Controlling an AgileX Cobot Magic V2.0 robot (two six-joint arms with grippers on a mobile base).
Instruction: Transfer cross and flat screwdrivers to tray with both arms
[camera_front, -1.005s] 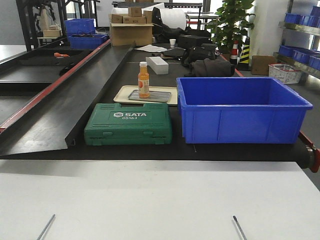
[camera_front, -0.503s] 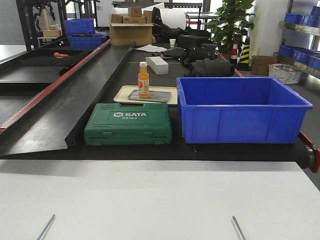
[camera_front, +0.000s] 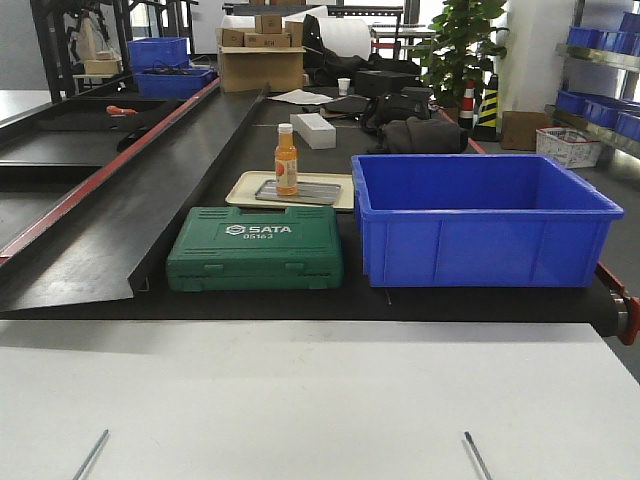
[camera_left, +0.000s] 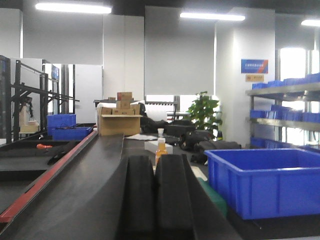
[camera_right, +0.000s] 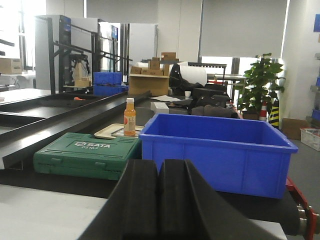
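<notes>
My left gripper (camera_left: 154, 160) is held level and faces straight ahead over the belt (camera_front: 110, 230), toward the bottle (camera_front: 287, 160). Its two black fingers are pressed together along a thin seam. My right gripper (camera_right: 160, 163) sits the same way, level and forward, aimed at the near wall of the bin (camera_front: 470, 250), with its fingers also closed against each other. Neither wrist view shows a screwdriver.

In the front view, only the shafts show, at the near edge of the white table (camera_front: 320, 400); the handles are cut off by the frame. The left screwdriver (camera_front: 91, 458) points away from me, tip leaning right. The right screwdriver (camera_front: 477, 455) points away too, tip leaning left, so the two long axes converge slightly.

The tray (camera_front: 320, 192) rests on a cream tray (camera_front: 243, 190) behind the green case (camera_front: 255, 248), well apart from both screwdrivers, and the bottle stands on it.
</notes>
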